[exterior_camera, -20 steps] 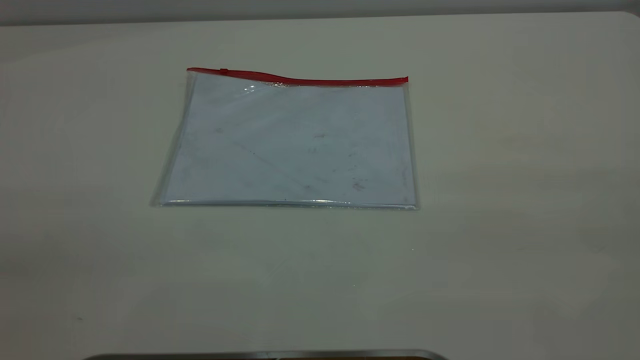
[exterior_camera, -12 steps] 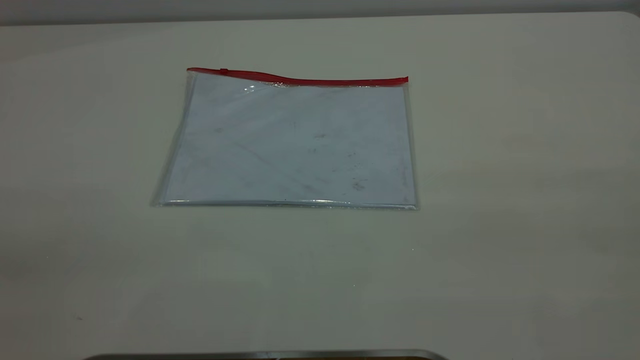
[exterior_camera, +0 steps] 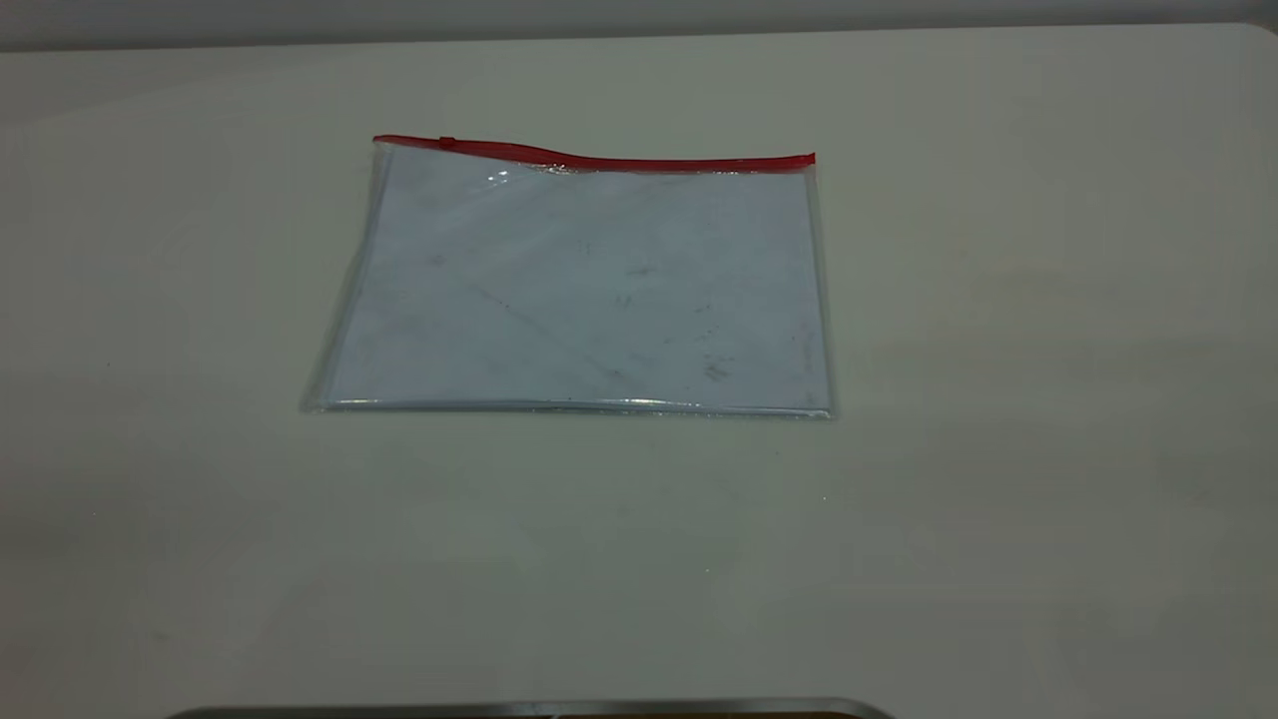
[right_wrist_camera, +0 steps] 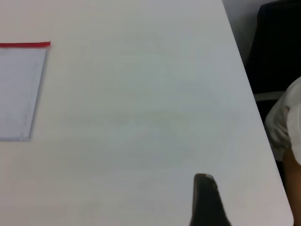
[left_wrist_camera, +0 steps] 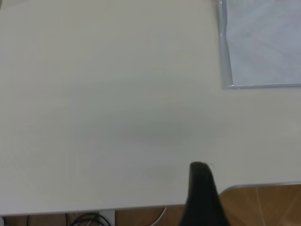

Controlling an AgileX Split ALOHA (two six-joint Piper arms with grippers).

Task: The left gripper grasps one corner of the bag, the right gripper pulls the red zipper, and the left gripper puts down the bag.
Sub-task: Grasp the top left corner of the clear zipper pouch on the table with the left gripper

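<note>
Lying flat on the table (exterior_camera: 998, 399), the bag (exterior_camera: 579, 290); untouched.

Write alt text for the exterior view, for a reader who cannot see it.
A flat clear-plastic bag lies alone on a pale table, its red zipper along the far edge with the small slider tab near the view's left end. No arm or gripper appears in this view.
</note>
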